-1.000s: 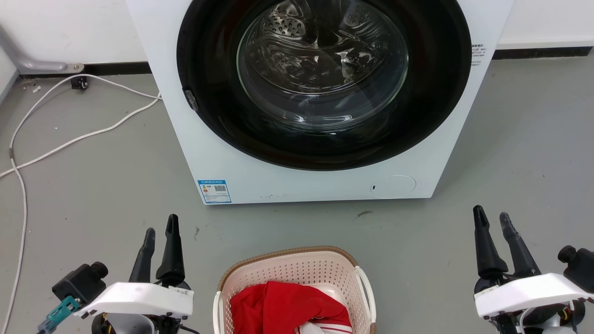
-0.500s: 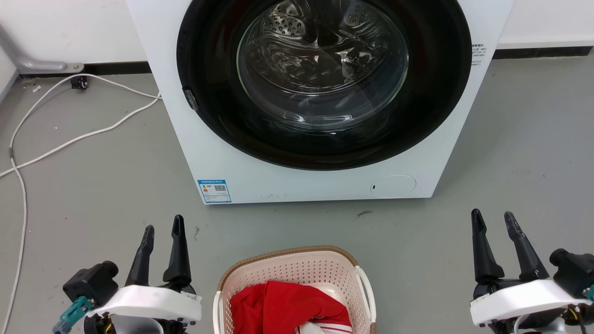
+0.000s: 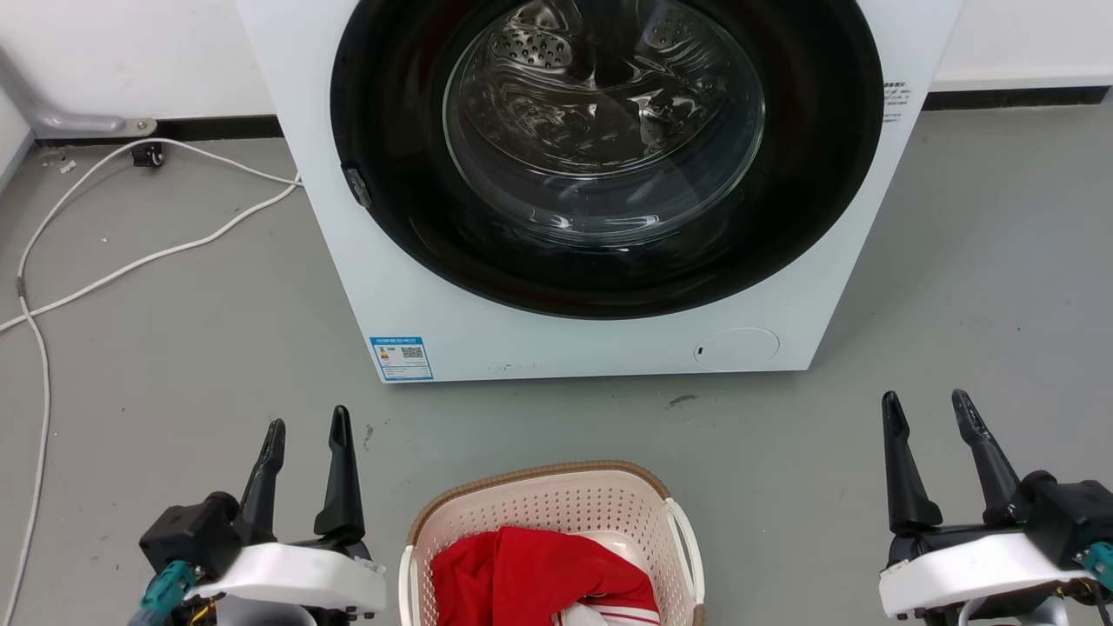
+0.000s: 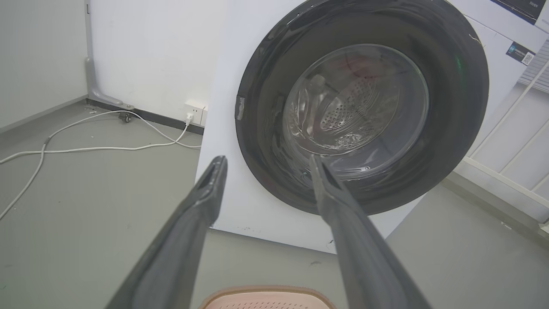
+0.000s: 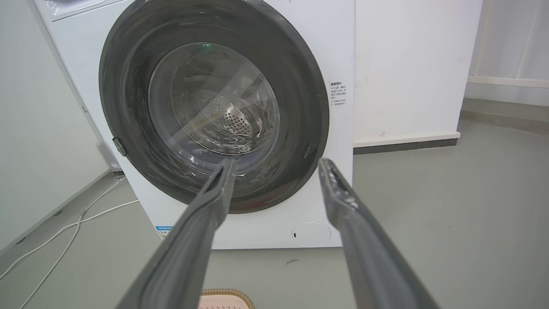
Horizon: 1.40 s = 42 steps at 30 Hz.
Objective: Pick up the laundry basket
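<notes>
The laundry basket (image 3: 556,511) is cream, its walls patterned with regular rows of small holes, its rim a brown woven-look band and its side handles white. Inside lies a bright red cloth (image 3: 539,569) beside a white cloth (image 3: 600,616) with thin red stripes. The washing machine (image 3: 522,343) is white with a glossy black door ring, a silvery drum (image 3: 600,122) speckled with holes, and a blue label (image 3: 401,357). The floor (image 3: 174,374) is plain grey, and the cables (image 3: 174,252) are white. The left gripper (image 3: 308,419) and right gripper (image 3: 924,397) have black fingers over white shells, and a teal plug (image 3: 165,582) sits by the left one.
</notes>
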Available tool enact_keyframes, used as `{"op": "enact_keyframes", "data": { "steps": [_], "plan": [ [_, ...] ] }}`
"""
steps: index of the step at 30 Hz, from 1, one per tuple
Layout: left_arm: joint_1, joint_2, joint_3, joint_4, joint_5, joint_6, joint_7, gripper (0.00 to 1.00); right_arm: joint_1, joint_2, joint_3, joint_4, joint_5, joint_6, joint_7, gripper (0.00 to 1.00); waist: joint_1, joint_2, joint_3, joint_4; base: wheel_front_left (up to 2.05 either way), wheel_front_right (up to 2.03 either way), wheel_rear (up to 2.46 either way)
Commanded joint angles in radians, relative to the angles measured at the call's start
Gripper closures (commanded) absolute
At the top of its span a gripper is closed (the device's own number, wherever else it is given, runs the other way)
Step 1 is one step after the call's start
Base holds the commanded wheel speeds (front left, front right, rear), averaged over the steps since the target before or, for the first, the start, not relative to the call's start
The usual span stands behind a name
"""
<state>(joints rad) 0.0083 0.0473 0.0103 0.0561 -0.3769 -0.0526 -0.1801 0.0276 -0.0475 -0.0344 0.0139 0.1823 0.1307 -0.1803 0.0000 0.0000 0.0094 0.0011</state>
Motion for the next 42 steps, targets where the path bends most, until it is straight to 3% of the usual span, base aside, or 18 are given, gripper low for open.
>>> {"op": "enact_keyframes", "data": {
  "steps": [1, 42],
  "plan": [
    [0.003, 0.003, -0.002, -0.011, 0.021, 0.002, -0.009, 0.00, 0.010, -0.004, 0.001, -0.013, -0.025, 0.000, -0.009, 0.00, 0.0000, 0.0000, 0.000, 0.000, 0.00, 0.00, 0.00],
    [0.048, 0.004, -0.021, -0.037, 0.330, 0.045, -0.088, 0.00, 0.060, -0.004, 0.006, -0.055, -0.267, 0.000, -0.085, 0.00, 0.0000, 0.0000, -0.007, 0.004, 0.00, 0.00, 0.00]
  ]
}}
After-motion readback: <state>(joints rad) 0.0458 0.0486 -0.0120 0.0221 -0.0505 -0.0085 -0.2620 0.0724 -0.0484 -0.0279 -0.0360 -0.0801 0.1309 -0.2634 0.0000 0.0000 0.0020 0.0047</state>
